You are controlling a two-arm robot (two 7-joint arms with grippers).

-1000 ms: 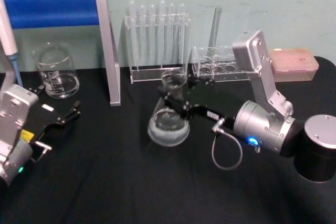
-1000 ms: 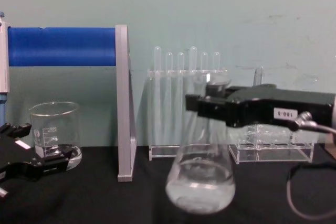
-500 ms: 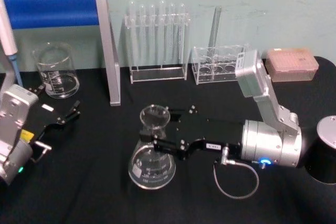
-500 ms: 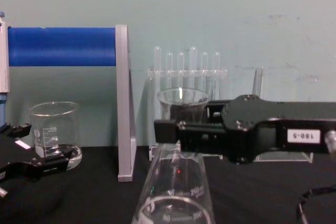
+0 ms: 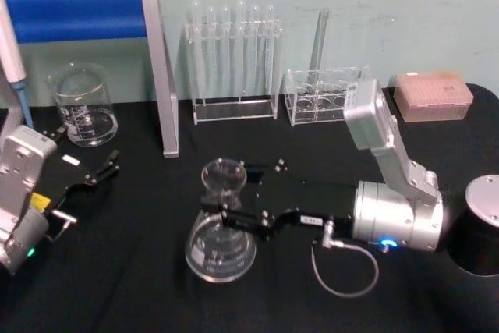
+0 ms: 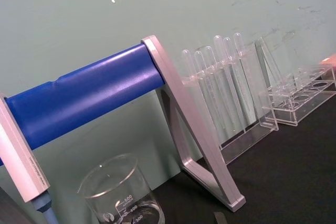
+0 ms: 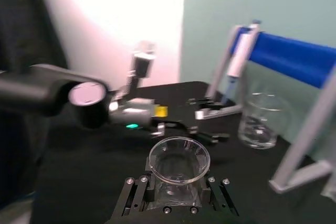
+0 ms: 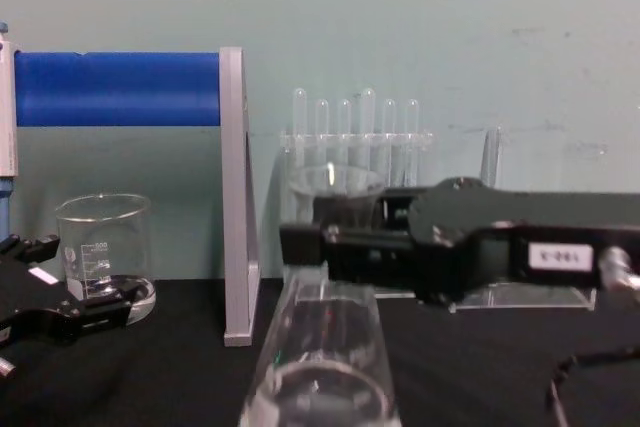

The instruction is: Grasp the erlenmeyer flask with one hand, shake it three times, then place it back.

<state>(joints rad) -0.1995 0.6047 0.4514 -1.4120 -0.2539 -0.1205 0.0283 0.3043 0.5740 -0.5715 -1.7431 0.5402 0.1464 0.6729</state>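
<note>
Erlenmeyer flask (image 5: 221, 241): upright at the front middle of the black surface (image 5: 140, 286), base contact not discernible; a shallow clear layer is showing low inside it in the chest view; right claw (image 5: 224, 210) is clenching its neck from the right.
Beaker (image 5: 83, 107): standing far left under the blue-barred stand (image 5: 78, 13); left claw (image 5: 84, 150) is lying released just beside it.
The right wrist view is showing the flask's open mouth from above; the left wrist view is showing the beaker's 500 mark.
</note>
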